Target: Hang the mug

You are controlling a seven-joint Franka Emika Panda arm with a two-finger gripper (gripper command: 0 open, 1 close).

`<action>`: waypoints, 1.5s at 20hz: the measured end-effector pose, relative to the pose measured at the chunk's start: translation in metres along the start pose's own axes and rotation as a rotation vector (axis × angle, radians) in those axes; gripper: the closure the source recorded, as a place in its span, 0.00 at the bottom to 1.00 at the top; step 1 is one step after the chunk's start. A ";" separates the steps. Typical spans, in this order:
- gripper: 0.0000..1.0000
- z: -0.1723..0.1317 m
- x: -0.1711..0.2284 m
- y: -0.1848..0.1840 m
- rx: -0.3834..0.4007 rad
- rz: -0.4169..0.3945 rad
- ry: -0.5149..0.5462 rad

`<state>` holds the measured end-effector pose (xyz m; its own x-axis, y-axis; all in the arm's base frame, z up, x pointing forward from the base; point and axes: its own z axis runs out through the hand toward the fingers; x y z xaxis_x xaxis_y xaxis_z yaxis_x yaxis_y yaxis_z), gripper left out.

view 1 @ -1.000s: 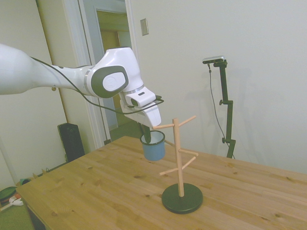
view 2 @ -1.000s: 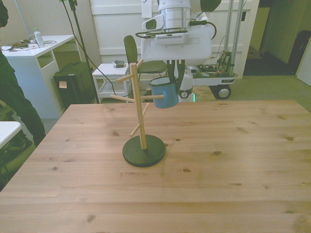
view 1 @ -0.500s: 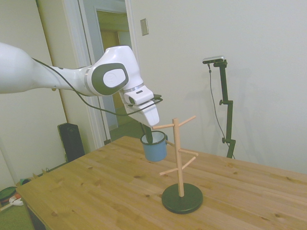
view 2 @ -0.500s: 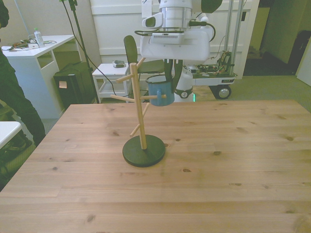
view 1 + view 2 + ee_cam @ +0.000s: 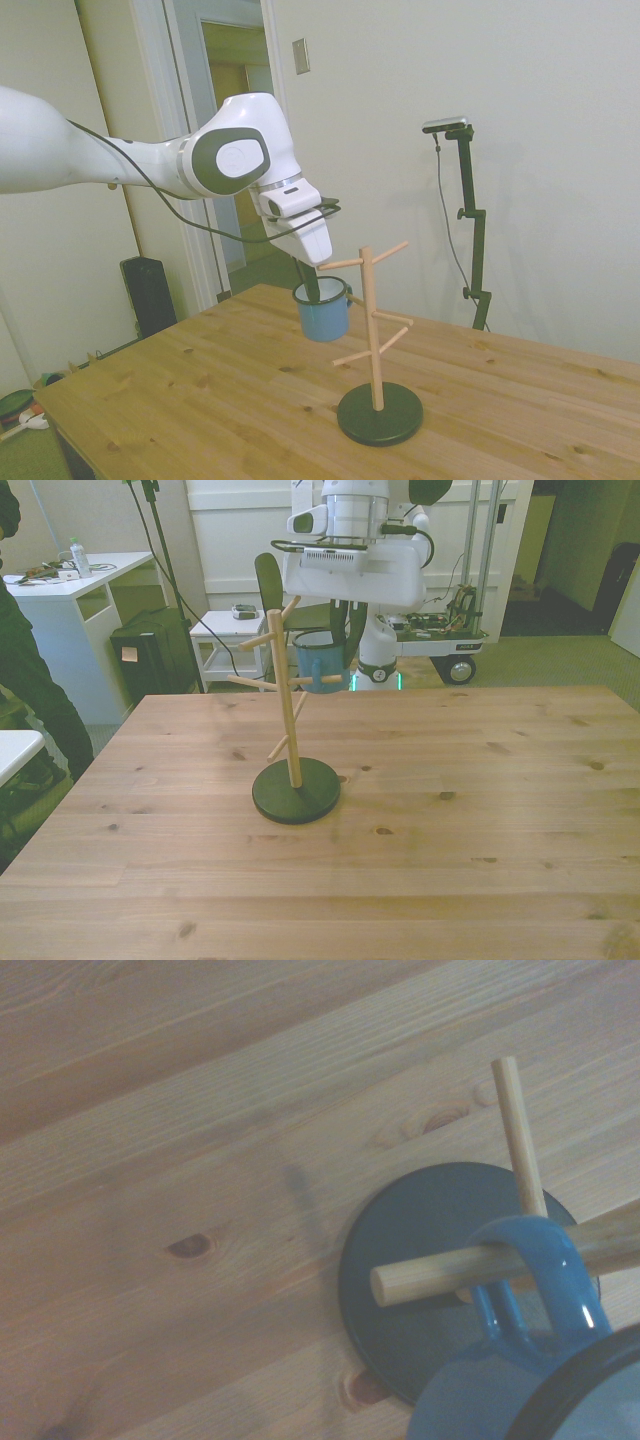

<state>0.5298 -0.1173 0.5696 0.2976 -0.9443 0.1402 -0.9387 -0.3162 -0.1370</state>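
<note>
Hand [image 5: 314, 285] grips mug [image 5: 322, 312] rim; handle [image 5: 530, 1285] threaded on peg [image 5: 480, 1268] of rack [image 5: 293, 730].

White arm [image 5: 90, 155], grey joint caps, black cable [image 5: 205, 222]

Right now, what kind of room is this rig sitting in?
Probably an indoor lab or workshop room, not a kitchen. The wooden table carries only a wooden mug tree; behind it stand a wheeled equipment cart trailing cables and a white desk with clutter. A person stands at the front view's left.
</note>
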 end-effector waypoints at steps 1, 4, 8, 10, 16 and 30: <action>1.00 0.000 0.001 0.000 -0.001 0.001 0.000; 1.00 0.001 0.002 0.002 -0.005 0.004 -0.001; 1.00 0.001 0.002 0.002 -0.005 0.005 0.000; 1.00 0.001 0.002 0.002 -0.006 0.004 0.000; 1.00 0.002 0.003 0.002 -0.010 0.002 0.007; 0.00 0.001 0.002 0.001 -0.021 0.015 0.015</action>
<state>0.5296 -0.1194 0.5684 0.2807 -0.9476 0.1528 -0.9467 -0.2995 -0.1188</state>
